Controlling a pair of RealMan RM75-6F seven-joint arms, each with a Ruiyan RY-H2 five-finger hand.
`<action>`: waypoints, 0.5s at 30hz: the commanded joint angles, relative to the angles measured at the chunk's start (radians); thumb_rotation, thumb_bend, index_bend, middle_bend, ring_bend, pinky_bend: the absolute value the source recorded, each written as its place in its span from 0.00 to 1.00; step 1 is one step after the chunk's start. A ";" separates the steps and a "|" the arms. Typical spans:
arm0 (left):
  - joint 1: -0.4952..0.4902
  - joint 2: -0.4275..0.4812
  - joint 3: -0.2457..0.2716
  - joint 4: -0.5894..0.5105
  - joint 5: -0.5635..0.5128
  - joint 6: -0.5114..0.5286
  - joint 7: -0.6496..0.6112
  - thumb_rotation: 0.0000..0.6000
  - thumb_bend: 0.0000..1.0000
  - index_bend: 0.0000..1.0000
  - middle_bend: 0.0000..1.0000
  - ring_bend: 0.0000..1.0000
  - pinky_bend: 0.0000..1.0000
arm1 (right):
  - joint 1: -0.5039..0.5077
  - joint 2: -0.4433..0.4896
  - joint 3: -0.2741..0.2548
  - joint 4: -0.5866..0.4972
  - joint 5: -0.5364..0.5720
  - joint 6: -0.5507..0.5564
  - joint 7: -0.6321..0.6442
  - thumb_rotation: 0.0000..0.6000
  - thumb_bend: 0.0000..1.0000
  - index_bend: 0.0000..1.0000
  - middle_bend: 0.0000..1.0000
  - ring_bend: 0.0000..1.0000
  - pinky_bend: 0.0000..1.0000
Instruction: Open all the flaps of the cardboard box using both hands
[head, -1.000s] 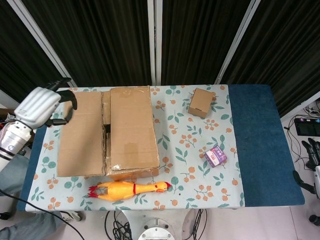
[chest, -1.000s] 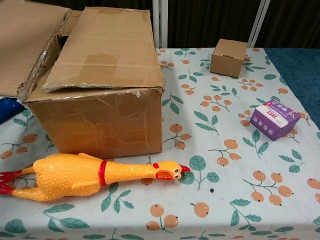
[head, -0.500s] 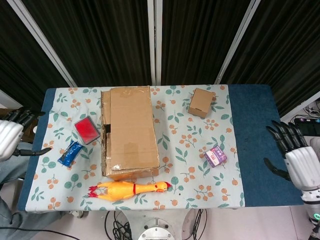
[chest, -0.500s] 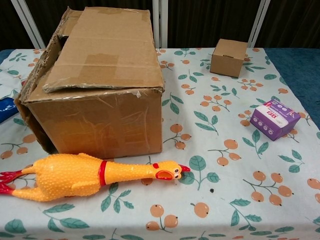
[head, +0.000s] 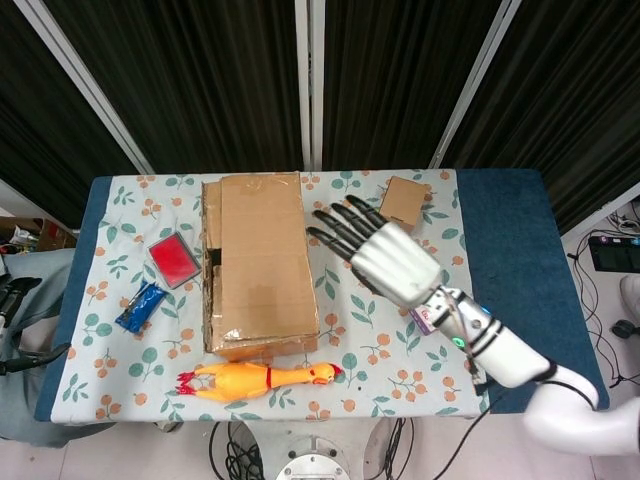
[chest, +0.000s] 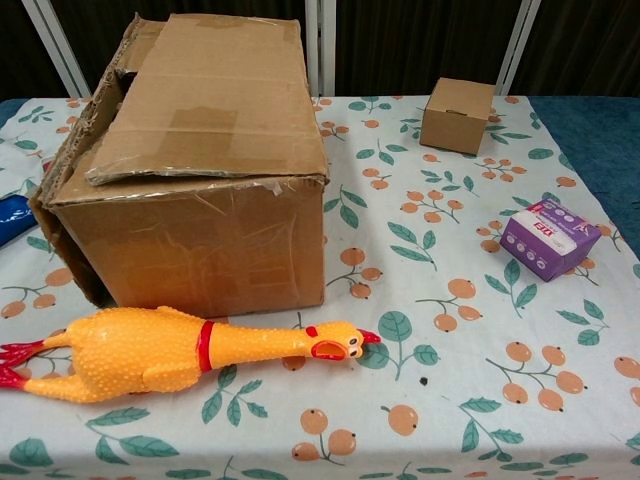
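The large cardboard box (head: 260, 265) stands left of the table's middle; in the chest view the box (chest: 200, 150) fills the upper left. Its right long flap lies flat over the top, and the left long flap hangs down along the left side. My right hand (head: 385, 258) hovers over the table just right of the box, fingers spread and pointing at the box's far right edge, holding nothing. Only the dark fingertips (head: 18, 292) of my left hand (head: 22, 320) show at the far left edge, apart and empty, well clear of the box. The chest view shows neither hand.
A small cardboard box (head: 405, 203) (chest: 457, 114) sits at the back right. A purple packet (chest: 549, 237) lies right of centre, mostly hidden under my right wrist in the head view. A rubber chicken (head: 255, 379) (chest: 160, 350) lies before the big box. A red pad (head: 170, 258) and blue packet (head: 138, 307) lie left.
My right hand swung in from the table's right edge to beside the box. The left flap, spread out flat a second ago, now hangs down, and my left hand drew back off the left edge.
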 joint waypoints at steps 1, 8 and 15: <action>0.015 -0.015 -0.002 0.024 0.011 0.017 -0.011 0.36 0.00 0.14 0.15 0.08 0.20 | 0.275 -0.217 0.004 0.109 0.307 -0.128 -0.272 1.00 0.60 0.00 0.00 0.00 0.00; 0.031 -0.026 -0.014 0.052 0.022 0.025 -0.036 0.36 0.00 0.14 0.15 0.08 0.20 | 0.477 -0.375 -0.070 0.240 0.510 -0.159 -0.380 1.00 0.67 0.05 0.00 0.00 0.00; 0.038 -0.033 -0.024 0.062 0.020 0.012 -0.052 0.36 0.00 0.14 0.15 0.08 0.20 | 0.580 -0.456 -0.126 0.321 0.573 -0.177 -0.377 1.00 0.71 0.08 0.01 0.00 0.00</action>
